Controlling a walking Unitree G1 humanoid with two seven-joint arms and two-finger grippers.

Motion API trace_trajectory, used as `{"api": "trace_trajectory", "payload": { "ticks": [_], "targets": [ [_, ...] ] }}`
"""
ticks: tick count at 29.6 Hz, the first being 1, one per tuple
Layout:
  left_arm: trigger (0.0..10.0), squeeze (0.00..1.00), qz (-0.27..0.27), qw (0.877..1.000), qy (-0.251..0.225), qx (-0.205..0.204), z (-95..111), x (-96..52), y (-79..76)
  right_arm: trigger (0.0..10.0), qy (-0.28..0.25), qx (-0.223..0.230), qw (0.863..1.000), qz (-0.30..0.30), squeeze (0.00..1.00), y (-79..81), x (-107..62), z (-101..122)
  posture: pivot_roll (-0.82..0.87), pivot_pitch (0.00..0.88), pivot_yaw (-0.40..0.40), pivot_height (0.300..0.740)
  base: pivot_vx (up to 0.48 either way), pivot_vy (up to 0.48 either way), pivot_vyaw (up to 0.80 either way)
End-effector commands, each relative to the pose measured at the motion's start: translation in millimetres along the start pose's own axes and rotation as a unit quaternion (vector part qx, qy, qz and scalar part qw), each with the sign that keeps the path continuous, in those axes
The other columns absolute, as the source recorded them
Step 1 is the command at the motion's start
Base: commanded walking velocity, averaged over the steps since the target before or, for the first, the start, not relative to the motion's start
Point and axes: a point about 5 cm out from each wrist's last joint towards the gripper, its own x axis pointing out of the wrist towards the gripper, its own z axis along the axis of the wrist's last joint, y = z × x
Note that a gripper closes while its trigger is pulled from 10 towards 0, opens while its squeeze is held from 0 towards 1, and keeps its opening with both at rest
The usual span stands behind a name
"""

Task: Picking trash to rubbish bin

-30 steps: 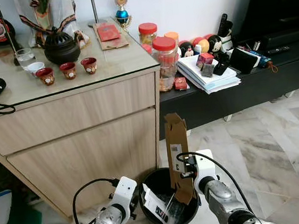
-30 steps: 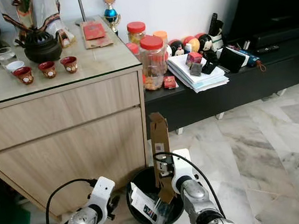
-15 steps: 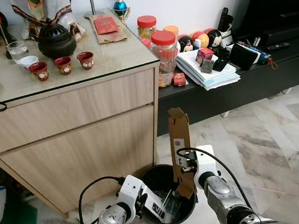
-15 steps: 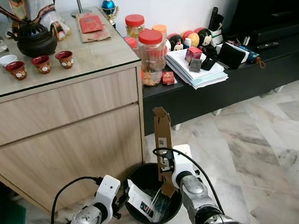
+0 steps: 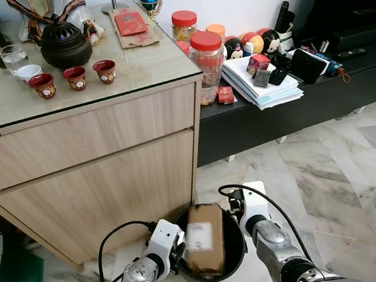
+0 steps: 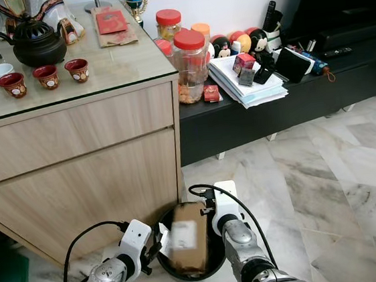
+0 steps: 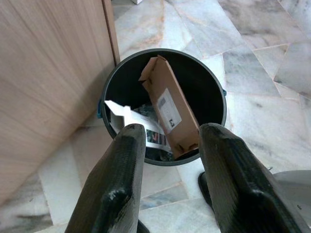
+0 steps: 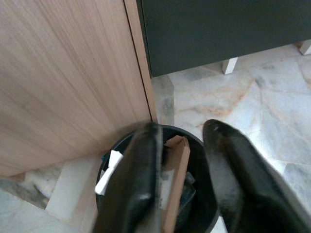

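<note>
A black rubbish bin (image 5: 237,251) stands on the marble floor against the cabinet corner. A flattened brown cardboard box (image 5: 204,239) with a white label lies tilted in it, its top leaning over the rim. In the left wrist view the box (image 7: 167,109) rests beside white printed paper (image 7: 131,121) inside the bin (image 7: 221,87). My right gripper (image 8: 182,128) hovers open just above the bin's far-right rim, apart from the box (image 8: 175,162). At the bin's near-left side, my left gripper (image 7: 170,131) is open and holds nothing.
A wooden cabinet (image 5: 97,171) rises directly behind and left of the bin, with a tea set (image 5: 73,75) on its glass top. A low black bench (image 5: 293,113) with jars and papers runs to the right. Marble floor (image 5: 341,185) stretches to the right.
The cardboard box stood upright in my right gripper; the gripper has let go and the box has tipped down into the bin. My left gripper moved closer to the bin.
</note>
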Motion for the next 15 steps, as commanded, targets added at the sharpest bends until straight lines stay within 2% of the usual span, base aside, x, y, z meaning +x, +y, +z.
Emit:
{"api": "trace_trajectory", "payload": {
  "ticks": [1, 2, 5, 8, 9, 15],
  "targets": [
    [10.0, 0.0, -0.002, 1.0, 0.0, -0.005, -0.3, 0.1, -1.0, 10.0, 0.001, 0.0, 1.0, -0.008, 0.96, -4.7, -0.4, -0.1, -0.03, 0.088, -0.102, 0.74, 0.0, 0.0, 0.0],
    [10.0, 0.0, 0.002, 1.0, 0.002, -0.004, -0.5, 0.1, 0.0, 10.0, 0.004, -0.002, 1.0, -0.008, 0.0, -6.2, -1.1, -1.8, -0.03, 0.088, -0.101, 0.74, 0.0, 0.0, 0.0],
    [10.0, 0.0, 0.024, 1.0, 0.011, -0.002, -2.0, -1.0, 5.7, 10.0, 0.011, -0.002, 1.0, -0.009, 0.0, -10.1, -3.0, -6.4, -0.03, 0.084, -0.097, 0.74, 0.0, 0.0, 0.0],
    [10.0, 0.0, 0.101, 0.994, 0.028, -0.007, -9.8, -7.9, 24.4, 10.0, 0.024, 0.0, 1.0, -0.015, 0.0, -19.1, -8.2, -17.4, -0.04, 0.082, -0.092, 0.74, 0.0, 0.0, 0.0],
    [10.0, 0.0, 0.141, 0.989, 0.044, -0.017, -18.8, -14.7, 34.8, 10.0, 0.037, 0.0, 0.999, -0.016, 0.0, -25.4, -13.4, -27.8, -0.04, 0.079, -0.089, 0.74, 0.0, 0.0, 0.0],
    [10.0, 0.0, 0.193, 0.978, 0.073, -0.042, -37.3, -27.6, 46.8, 10.0, 0.071, -0.014, 0.997, -0.026, 0.0, -36.8, -24.8, -49.7, -0.04, 0.073, -0.081, 0.74, 0.0, 0.0, 0.0]
  ]
}}
